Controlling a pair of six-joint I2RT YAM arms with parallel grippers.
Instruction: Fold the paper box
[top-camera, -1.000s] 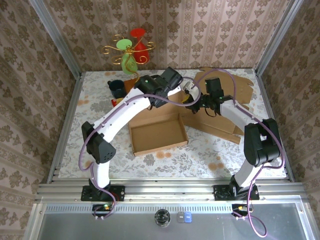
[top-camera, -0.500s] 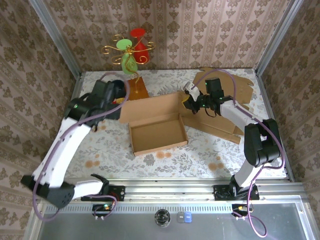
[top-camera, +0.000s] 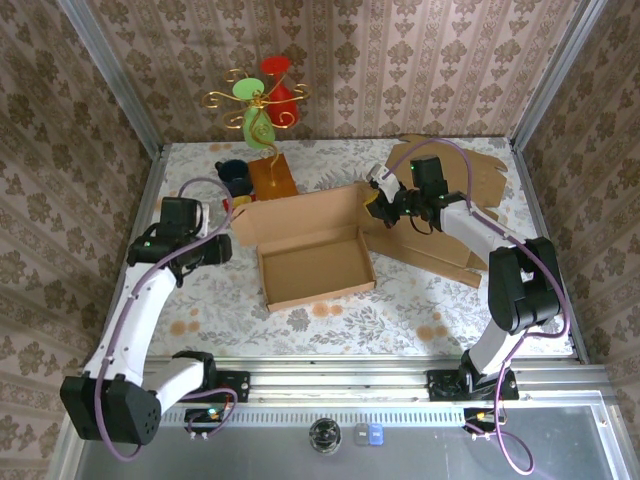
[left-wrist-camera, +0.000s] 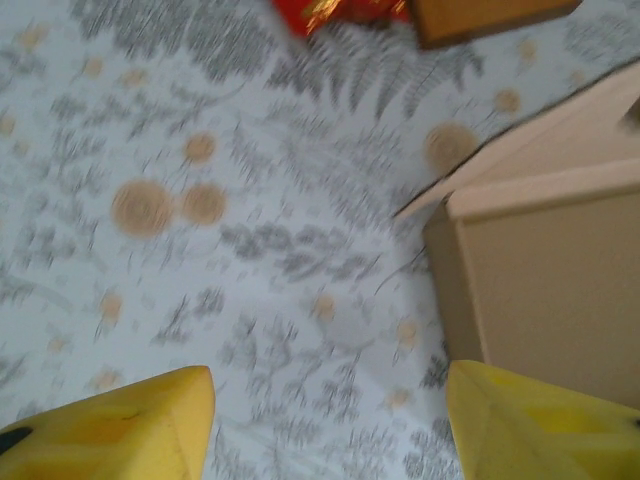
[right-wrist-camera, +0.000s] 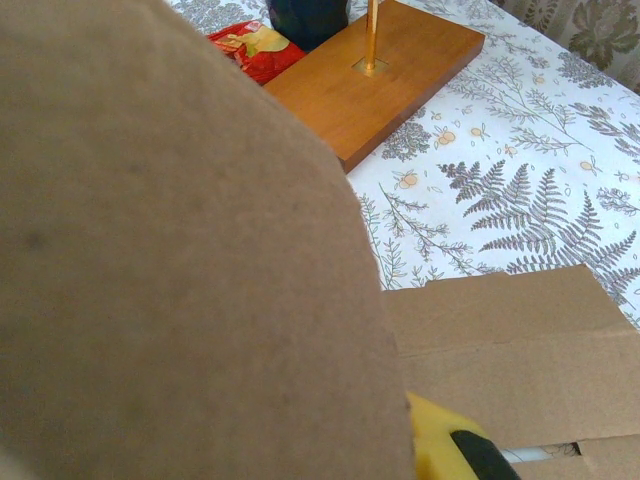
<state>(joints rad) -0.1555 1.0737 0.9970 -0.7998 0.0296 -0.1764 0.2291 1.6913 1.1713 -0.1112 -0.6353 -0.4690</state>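
- Open brown cardboard box (top-camera: 315, 265), one, sits mid-table; bare floral tabletop (top-camera: 400, 310) lies in front.
- Right gripper (top-camera: 380, 200) clenched at its far-right flap; whether pinching it, unclear.
- Left gripper (left-wrist-camera: 330, 400) released, just beside its left wall.
- One brown wooden stand (top-camera: 272, 176) behind.

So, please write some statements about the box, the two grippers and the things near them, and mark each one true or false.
1. The left gripper holds the box. False: it is open over the table, left of the box, with nothing between its fingers.
2. The right gripper is shut on the box, at its right rear corner. True.
3. The box is closed. False: it is open and its inside shows.
4. A wooden base stands behind the box. True.
5. Flat cardboard lies right of the box. True.
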